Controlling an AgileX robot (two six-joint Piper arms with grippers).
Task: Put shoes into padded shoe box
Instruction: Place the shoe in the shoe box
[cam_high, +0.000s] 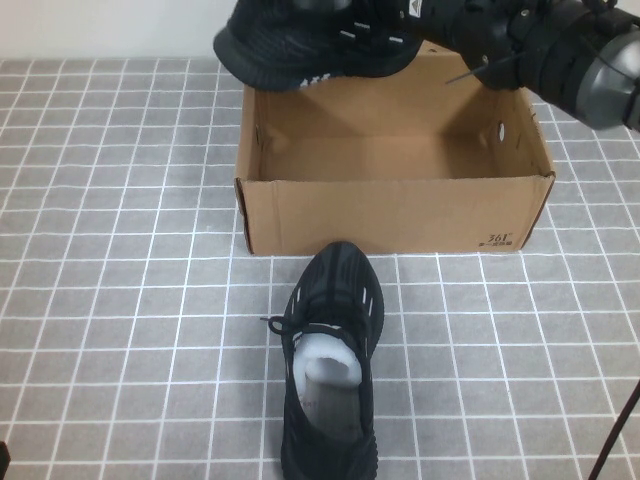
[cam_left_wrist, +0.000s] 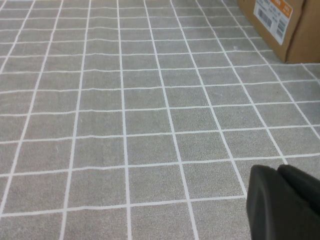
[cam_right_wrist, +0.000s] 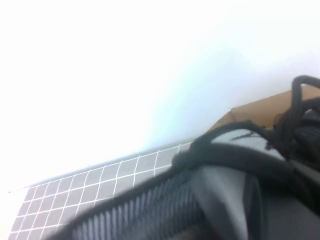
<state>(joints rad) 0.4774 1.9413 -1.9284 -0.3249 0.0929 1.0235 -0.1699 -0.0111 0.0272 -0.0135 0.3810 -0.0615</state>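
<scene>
One black knit sneaker (cam_high: 310, 45) hangs in the air over the far left corner of the brown cardboard shoe box (cam_high: 390, 210), toe to the left. My right gripper (cam_high: 415, 20) is shut on its heel end. In the right wrist view its grey lining (cam_right_wrist: 235, 195) and black laces (cam_right_wrist: 300, 125) take up the lower right of the frame, with the box edge (cam_right_wrist: 260, 107) behind. The second sneaker (cam_high: 330, 370), with white paper stuffing, lies on the table in front of the box, toe toward it. My left gripper (cam_left_wrist: 282, 197) is shut and empty, low over the table far left of the box (cam_left_wrist: 290, 25).
The box stands open and looks empty inside, with small round holes in its side walls. A grey cloth with a white grid (cam_high: 120, 300) covers the table. A thin black cable (cam_high: 615, 440) crosses the front right corner.
</scene>
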